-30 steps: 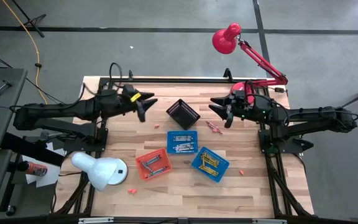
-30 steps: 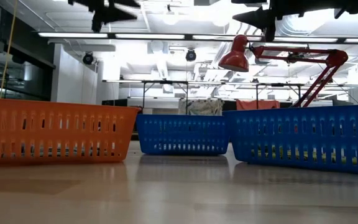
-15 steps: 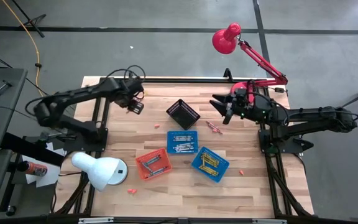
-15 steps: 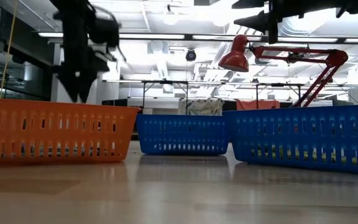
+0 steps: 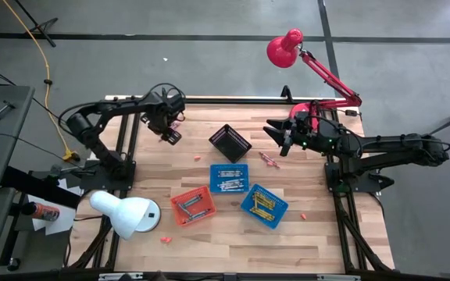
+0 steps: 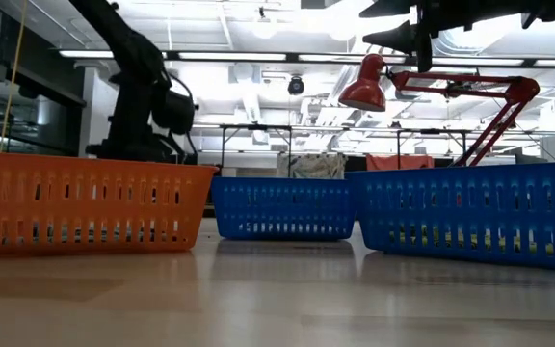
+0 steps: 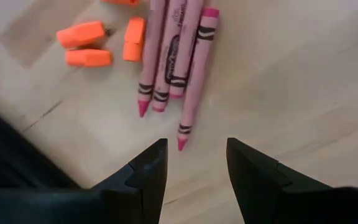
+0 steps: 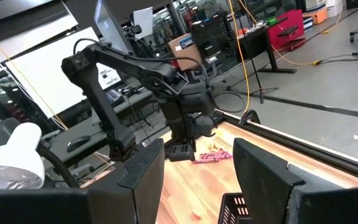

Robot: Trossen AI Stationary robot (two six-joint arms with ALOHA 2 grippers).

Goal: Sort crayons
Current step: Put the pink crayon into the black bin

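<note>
Left tool, fingers spread, hangs over pink crayons lying side by side on the far-left tabletop: light, stiff, snappable, prone to roll, so pinch one mid-barrel; right tool waits, spread, far right.

- High view looks straight down over the whole table.
- Low view sits at tabletop level, close in front of the baskets.
- Left wrist view looks down, very near pink crayons.
- Right wrist view faces across the table at the same crayons.

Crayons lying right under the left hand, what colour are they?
Pink crayons, clearest in the left wrist view.
</note>
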